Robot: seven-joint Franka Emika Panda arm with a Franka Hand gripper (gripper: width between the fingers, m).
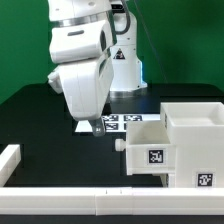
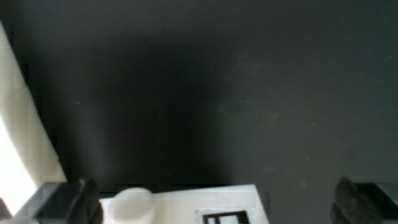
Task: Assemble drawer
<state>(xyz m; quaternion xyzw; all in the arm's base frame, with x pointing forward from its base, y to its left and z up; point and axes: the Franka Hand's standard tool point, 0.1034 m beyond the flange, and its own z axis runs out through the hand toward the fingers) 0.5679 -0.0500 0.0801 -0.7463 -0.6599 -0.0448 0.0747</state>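
The white drawer box (image 1: 192,140) stands at the exterior view's right. A smaller white drawer (image 1: 150,150) with a marker tag and a small round knob (image 1: 121,143) sticks out of it toward the left. My gripper (image 1: 93,127) hangs low over the black table, just left of the drawer and apart from it. In the wrist view my gripper (image 2: 214,205) is open, with its dark fingers (image 2: 63,200) far apart. Between them lie a white corner with a black tag (image 2: 222,212) and a rounded white knob (image 2: 134,203). Nothing is held.
The marker board (image 1: 118,122) lies on the table behind my gripper. A white rail (image 1: 90,200) runs along the table's front edge, with a short white block (image 1: 8,160) at the left. A white strip (image 2: 22,120) shows at the wrist view's edge.
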